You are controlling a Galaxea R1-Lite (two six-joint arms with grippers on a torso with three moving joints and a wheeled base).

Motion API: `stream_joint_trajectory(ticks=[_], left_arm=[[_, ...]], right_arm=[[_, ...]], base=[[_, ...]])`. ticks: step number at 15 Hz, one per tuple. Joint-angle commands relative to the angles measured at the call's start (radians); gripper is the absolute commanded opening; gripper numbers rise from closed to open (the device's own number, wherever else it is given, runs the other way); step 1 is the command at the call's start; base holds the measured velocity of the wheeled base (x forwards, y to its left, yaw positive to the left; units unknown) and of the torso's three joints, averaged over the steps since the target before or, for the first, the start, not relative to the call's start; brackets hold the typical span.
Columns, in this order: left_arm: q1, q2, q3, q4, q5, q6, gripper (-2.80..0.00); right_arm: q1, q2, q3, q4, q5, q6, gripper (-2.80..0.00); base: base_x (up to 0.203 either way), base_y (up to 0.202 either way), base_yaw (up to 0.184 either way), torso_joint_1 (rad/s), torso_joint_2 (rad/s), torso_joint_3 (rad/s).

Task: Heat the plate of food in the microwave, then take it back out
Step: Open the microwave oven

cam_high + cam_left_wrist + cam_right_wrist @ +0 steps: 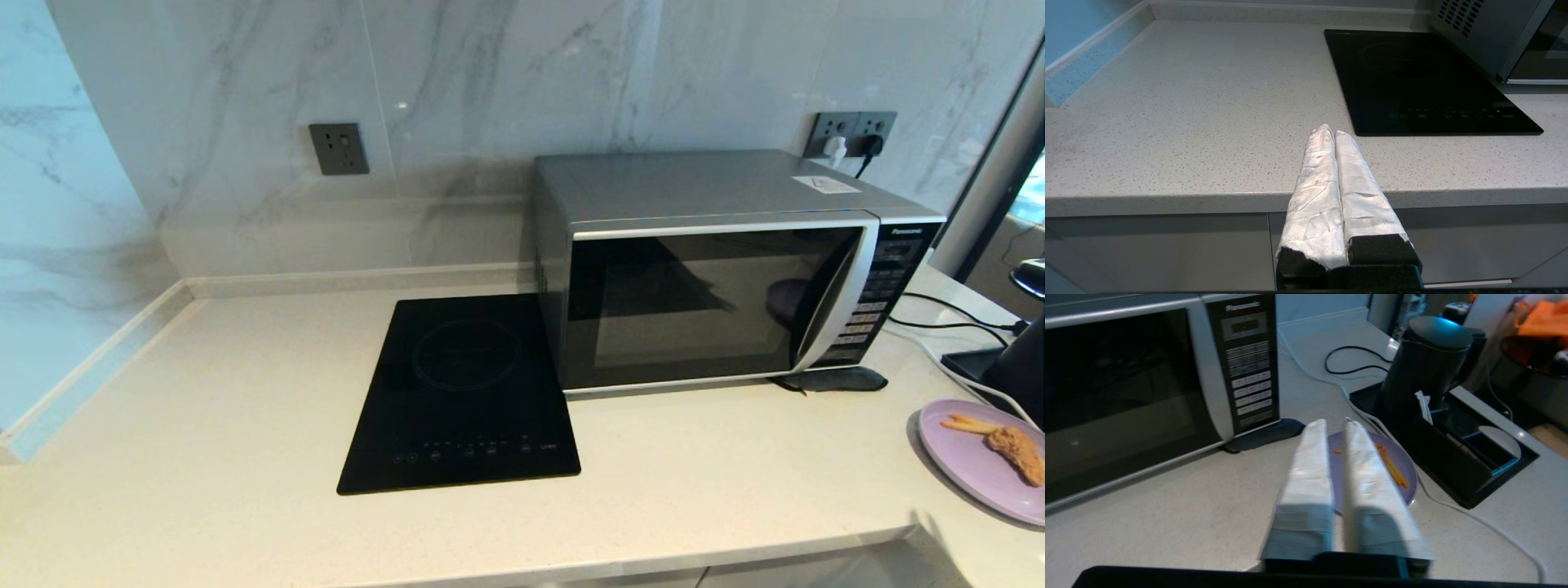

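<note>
Head view: a pale stone counter (204, 425) against a marble wall. The microwave (727, 269) stands at the far right with its door shut; a flat black hob (461, 400) lies just left of it. The plate of food (980, 457) sits at the near right edge of the counter, close to the microwave, holding a fried chicken piece and fries. Neither arm shows here.

Left wrist view: the left gripper (1333, 132) hangs by the near counter edge, left of the hob, its white-wrapped fingers pressed together, holding nothing.

Right wrist view: the right gripper (1336, 424) hovers above the plate, fingers a narrow gap apart and empty. A black kettle (1425, 363) stands on a black tray (1474, 473) to the right.
</note>
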Motion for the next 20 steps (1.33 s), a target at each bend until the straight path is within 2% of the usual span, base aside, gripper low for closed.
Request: stream_joint_trajectory(ticks=[1, 4, 7, 13, 16, 18, 20], left_arm=[[0.000, 0.002, 0.000, -0.001, 0.000, -0.001, -2.80], [0.000, 0.002, 0.000, -0.001, 0.000, -0.001, -2.80], [0.000, 0.002, 0.000, -0.001, 0.000, -0.001, -2.80], [0.000, 0.002, 0.000, -0.001, 0.000, -0.001, -2.80], [0.000, 0.002, 0.000, -0.001, 0.000, -0.001, -2.80], [0.000, 0.002, 0.000, -0.001, 0.000, -0.001, -2.80], [0.000, 0.002, 0.000, -0.001, 0.001, -0.001, -2.80]], right_arm=[[0.005, 0.173, -0.011, -0.074, -0.088, -0.006, 0.00], [0.052, 0.257, -0.016, -0.083, -0.104, -0.010, 0.00], [0.063, 0.428, -0.058, -0.081, -0.137, 0.014, 0.00], [0.101, 0.743, -0.219, -0.083, -0.439, 0.084, 0.00], [0.164, 0.818, -0.276, -0.085, -0.499, 0.128, 0.00], [0.225, 0.868, -0.321, -0.084, -0.525, 0.190, 0.00], [0.254, 0.905, -0.350, -0.085, -0.537, 0.198, 0.00]], base=[[0.000, 0.000, 0.000, 0.000, 0.00, 0.000], [0.000, 0.000, 0.000, 0.000, 0.00, 0.000], [0.000, 0.000, 0.000, 0.000, 0.00, 0.000], [0.000, 0.000, 0.000, 0.000, 0.00, 0.000], [0.000, 0.000, 0.000, 0.000, 0.00, 0.000], [0.000, 0.000, 0.000, 0.000, 0.00, 0.000], [0.000, 0.000, 0.000, 0.000, 0.00, 0.000]])
